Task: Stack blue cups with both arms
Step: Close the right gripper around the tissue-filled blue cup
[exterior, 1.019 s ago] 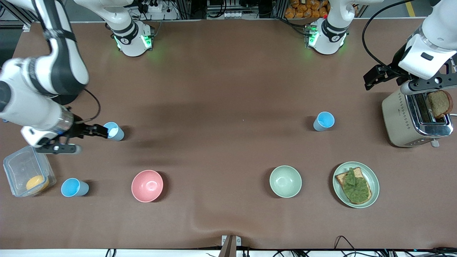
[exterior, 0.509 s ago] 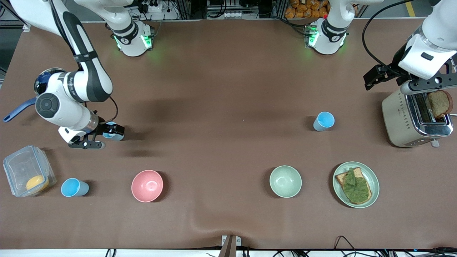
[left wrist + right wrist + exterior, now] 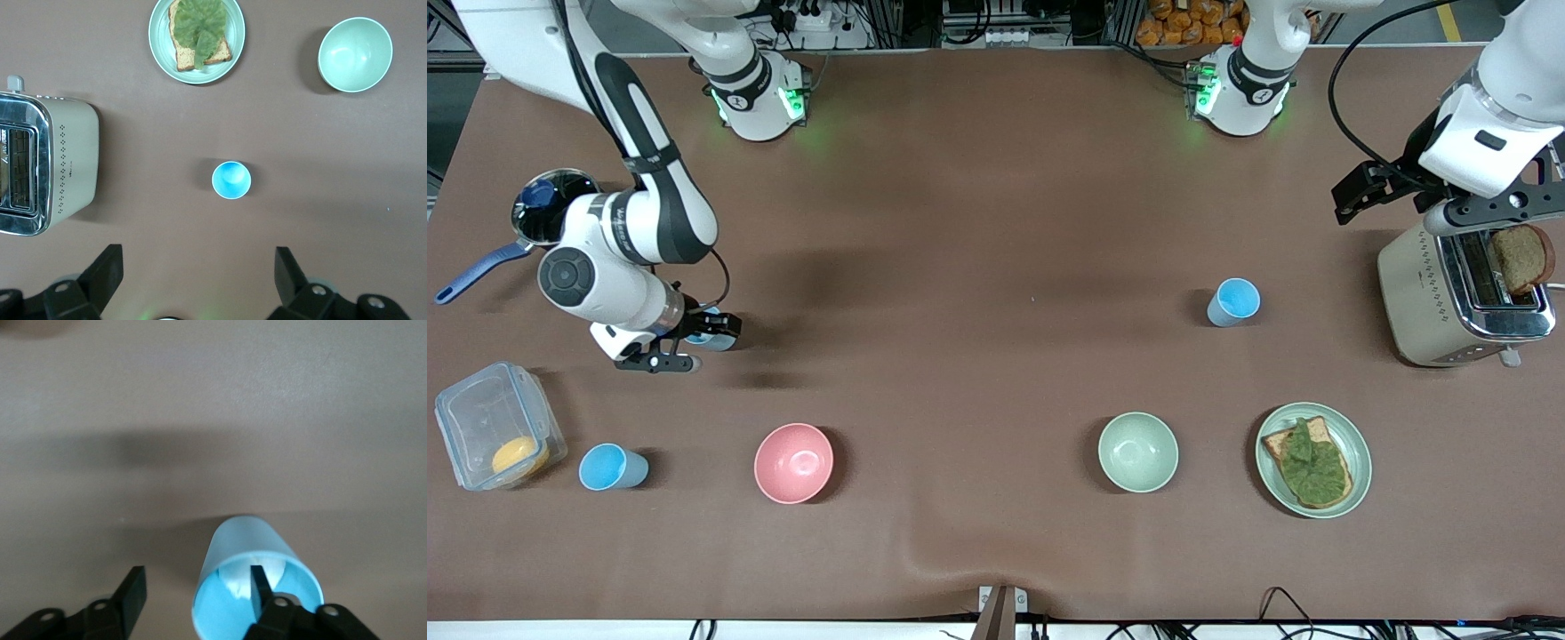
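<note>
Robot lab staged as kitchen: two bolted arm bases (image 3: 754, 98), cables, brown worktop (image 3: 996, 222) with toaster (image 3: 1463, 298), bowls, toast plate (image 3: 1313, 460).

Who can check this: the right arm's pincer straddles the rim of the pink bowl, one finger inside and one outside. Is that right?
Wrong on the object. The right pincer straddles the rim of the pale blue cup, one finger inside and one outside, as the right wrist view shows. The pink bowl stands untouched.
</note>
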`<action>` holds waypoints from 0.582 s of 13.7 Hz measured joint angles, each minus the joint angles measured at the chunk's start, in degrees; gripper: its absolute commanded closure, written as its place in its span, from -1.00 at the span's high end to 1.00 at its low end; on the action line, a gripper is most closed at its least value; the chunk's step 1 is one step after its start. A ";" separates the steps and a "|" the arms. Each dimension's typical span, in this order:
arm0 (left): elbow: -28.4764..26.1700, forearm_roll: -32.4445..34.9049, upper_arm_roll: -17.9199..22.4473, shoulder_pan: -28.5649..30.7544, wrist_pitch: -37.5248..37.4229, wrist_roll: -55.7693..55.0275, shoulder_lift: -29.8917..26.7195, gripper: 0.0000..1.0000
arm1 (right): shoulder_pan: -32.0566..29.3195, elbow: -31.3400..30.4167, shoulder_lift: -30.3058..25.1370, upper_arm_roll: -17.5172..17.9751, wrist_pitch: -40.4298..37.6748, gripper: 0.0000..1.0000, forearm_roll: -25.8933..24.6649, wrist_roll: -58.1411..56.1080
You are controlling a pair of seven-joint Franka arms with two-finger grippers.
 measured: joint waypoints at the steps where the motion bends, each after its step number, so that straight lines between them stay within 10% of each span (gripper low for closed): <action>1: 0.00 0.00 -0.02 0.00 0.00 0.00 0.00 1.00 | -0.13 0.00 0.87 -0.04 0.83 -0.56 -0.03 0.00; 2: 0.01 0.00 -0.05 -0.01 0.00 0.00 0.00 1.00 | -0.15 0.02 1.41 -0.05 1.20 -1.00 -0.05 0.00; 8: 0.12 0.00 -2.26 -0.16 0.00 -0.06 -0.54 1.00 | 0.30 1.53 0.65 0.30 -1.74 -1.00 -0.59 -1.00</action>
